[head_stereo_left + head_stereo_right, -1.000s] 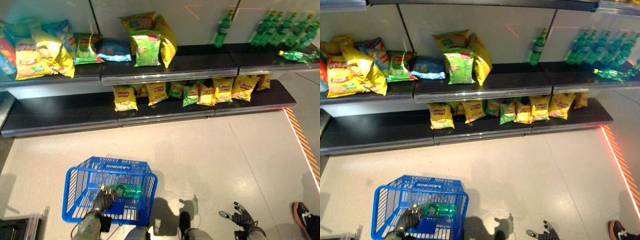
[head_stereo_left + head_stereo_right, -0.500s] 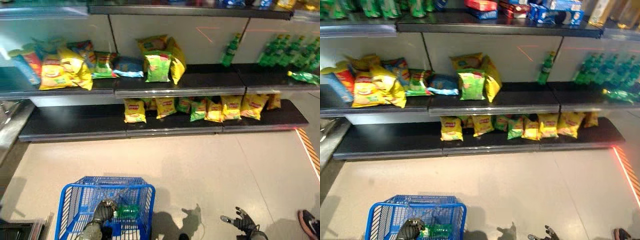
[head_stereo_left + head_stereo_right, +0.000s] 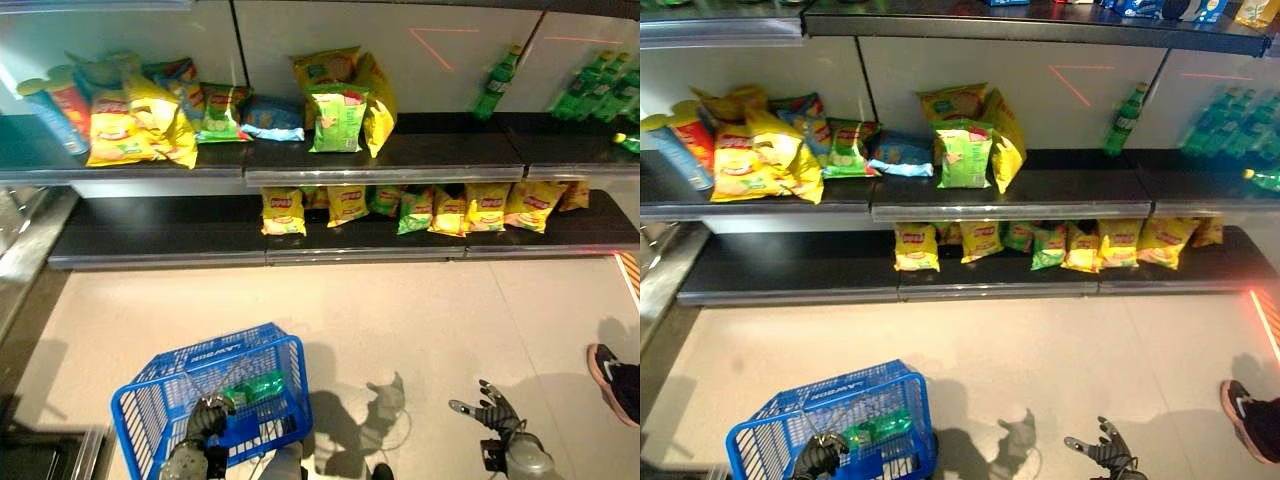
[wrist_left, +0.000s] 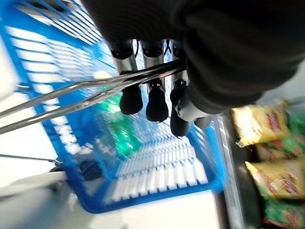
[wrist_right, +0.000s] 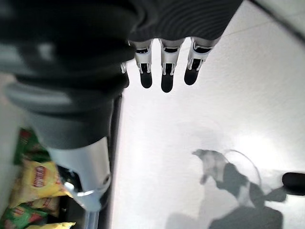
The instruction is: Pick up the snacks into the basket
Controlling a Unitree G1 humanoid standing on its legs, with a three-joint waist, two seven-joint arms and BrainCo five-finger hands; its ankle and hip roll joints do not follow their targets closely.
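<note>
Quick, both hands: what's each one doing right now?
Left hand: shut on the metal handle of the blue basket.
Right hand: open, fingers spread, holding nothing, above the floor.

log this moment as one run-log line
left hand: shut on basket handle | right hand: open, idle | basket: holds green bottle | snacks: on shelf

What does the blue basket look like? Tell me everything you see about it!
The blue basket is plastic-looking, with open lattice walls and thin metal handles. It hangs upright and slightly turned at the robot's left, above the pale floor before the shelves. The left hand has its fingers curled round the handles. A green bottle lies on its side inside.
</note>
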